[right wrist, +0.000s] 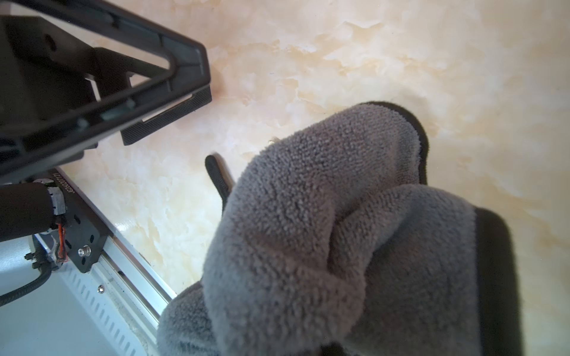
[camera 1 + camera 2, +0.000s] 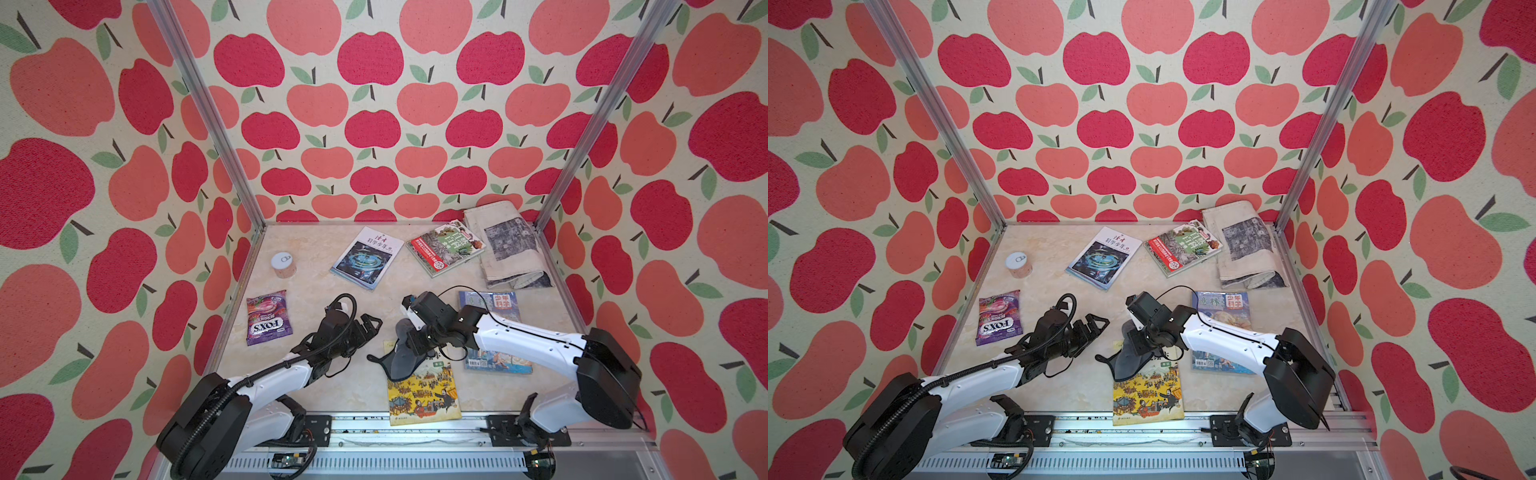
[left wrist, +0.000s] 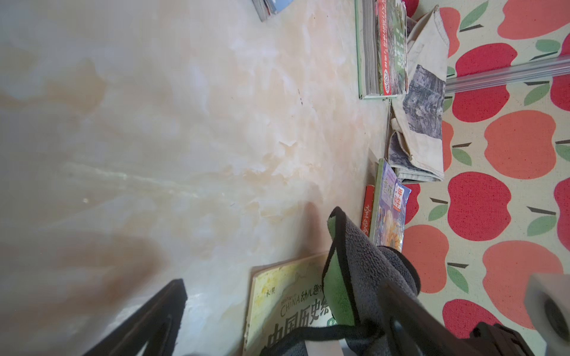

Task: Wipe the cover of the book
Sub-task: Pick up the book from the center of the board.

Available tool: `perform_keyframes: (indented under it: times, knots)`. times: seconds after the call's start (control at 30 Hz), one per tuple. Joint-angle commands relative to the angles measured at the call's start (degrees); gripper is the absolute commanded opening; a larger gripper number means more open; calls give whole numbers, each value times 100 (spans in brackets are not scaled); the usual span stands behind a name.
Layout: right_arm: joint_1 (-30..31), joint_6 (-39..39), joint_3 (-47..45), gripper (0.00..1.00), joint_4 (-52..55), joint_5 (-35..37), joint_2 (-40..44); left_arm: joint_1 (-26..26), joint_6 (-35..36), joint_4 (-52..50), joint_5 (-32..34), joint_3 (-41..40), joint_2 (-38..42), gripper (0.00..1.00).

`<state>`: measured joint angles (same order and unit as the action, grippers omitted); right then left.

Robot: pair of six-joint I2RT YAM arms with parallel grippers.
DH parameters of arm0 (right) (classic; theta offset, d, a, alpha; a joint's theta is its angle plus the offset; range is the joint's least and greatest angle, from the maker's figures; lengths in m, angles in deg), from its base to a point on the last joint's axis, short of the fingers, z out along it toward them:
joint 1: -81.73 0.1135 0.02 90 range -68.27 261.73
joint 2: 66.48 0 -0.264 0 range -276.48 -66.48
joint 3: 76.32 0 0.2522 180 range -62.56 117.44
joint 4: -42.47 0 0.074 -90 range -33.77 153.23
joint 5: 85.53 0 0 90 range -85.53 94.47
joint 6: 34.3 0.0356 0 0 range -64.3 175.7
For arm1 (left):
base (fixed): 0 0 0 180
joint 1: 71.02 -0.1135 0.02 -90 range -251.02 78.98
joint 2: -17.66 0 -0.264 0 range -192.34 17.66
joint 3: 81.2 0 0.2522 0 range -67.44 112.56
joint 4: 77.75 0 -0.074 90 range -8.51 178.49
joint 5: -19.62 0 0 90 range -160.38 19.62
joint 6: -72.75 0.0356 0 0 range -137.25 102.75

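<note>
The book [image 2: 424, 395] [image 2: 1148, 395], with a yellow illustrated cover, lies flat near the table's front edge. A grey cloth [image 2: 401, 359] [image 2: 1129, 359] with black trim and a green underside hangs from my right gripper [image 2: 409, 338] [image 2: 1136, 336], which is shut on it. The cloth drapes over the far end of the cover. In the right wrist view the cloth [image 1: 324, 231] hides the fingers. My left gripper [image 2: 372, 324] [image 2: 1098, 324] stands open just left of the cloth, holding nothing. The left wrist view shows the book [image 3: 283, 296] and cloth [image 3: 354, 262] between its fingers [image 3: 166, 311].
Other books lie behind: a white and blue one [image 2: 368, 257], a green and red one [image 2: 444, 247], and a blue magazine [image 2: 498, 307] under my right arm. A folded printed canvas cloth sits back right. A candy bag [image 2: 268, 318] and small can [image 2: 284, 264] are at the left.
</note>
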<state>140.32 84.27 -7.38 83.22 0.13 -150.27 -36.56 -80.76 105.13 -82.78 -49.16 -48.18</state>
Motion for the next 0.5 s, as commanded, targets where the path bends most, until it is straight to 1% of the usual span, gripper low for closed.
perform_keyframes:
  times: [0.0, 0.1, 0.2, 0.27, 0.37, 0.4, 0.47]
  knots:
    - [215, -44, -328, 1, 491, -92, 302, 64, 15, -302, 311, -27, 112, 99]
    - [450, 240, -829, 1, 527, -301, 652, 94, 13, -341, 258, -27, 141, 99]
    - [581, 642, -1460, 1, 580, -299, 1202, 328, 31, -488, 243, 125, -8, 99]
    - [588, 893, -1770, 1, 903, 19, 1580, 501, -40, -679, 178, 313, -280, 99]
    - [414, 1219, -2043, 3, 1613, 585, 2049, 760, -402, -627, -17, 407, -733, 99]
    - [314, 1291, -2147, 3, 1712, 622, 2211, 857, -561, -511, -51, 375, -840, 99]
    - [201, 1406, -2439, 4, 1586, 494, 2424, 1018, -811, -377, -100, 372, -1029, 99]
